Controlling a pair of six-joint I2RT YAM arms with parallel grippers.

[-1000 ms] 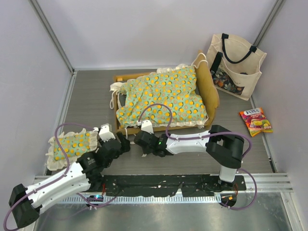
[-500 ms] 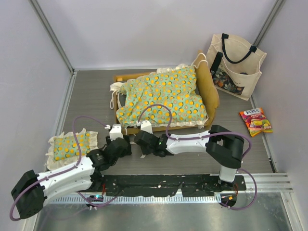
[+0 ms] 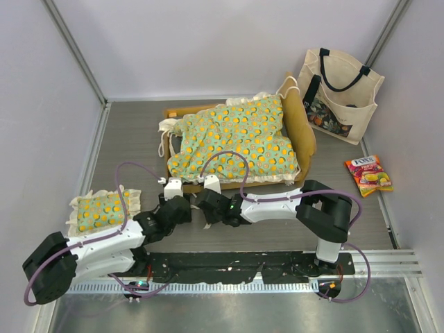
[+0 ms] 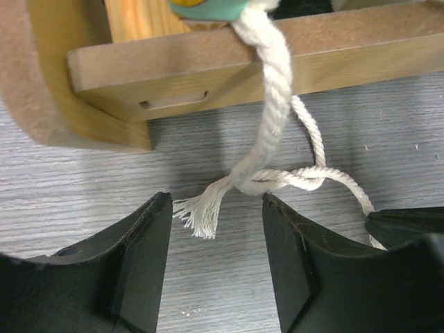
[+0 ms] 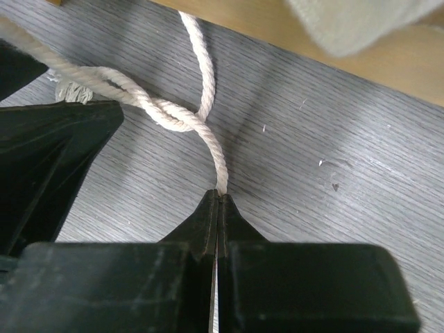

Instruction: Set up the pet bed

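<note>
The pet bed's light-wood frame (image 3: 306, 136) stands mid-table with the green orange-print mattress cushion (image 3: 236, 135) lying rumpled on it. A cream tie cord (image 4: 272, 104) hangs over the front rail (image 4: 333, 41) and is twisted into a loose knot on the table. My left gripper (image 3: 187, 207) is open at the bed's front left corner, and the cord's frayed end (image 4: 198, 211) lies between its fingertips (image 4: 215, 211). My right gripper (image 3: 202, 207) faces it and is shut (image 5: 219, 195) on the cord's other strand (image 5: 208, 139).
The small matching pillow (image 3: 104, 210) lies at the front left by my left arm. A cream tote bag (image 3: 338, 94) leans at the back right wall. A candy packet (image 3: 368, 174) lies at the right.
My left arm has come down a little at the bed's front left corner beside my right gripper. The pillow stays on the table. The right arm has barely moved.
</note>
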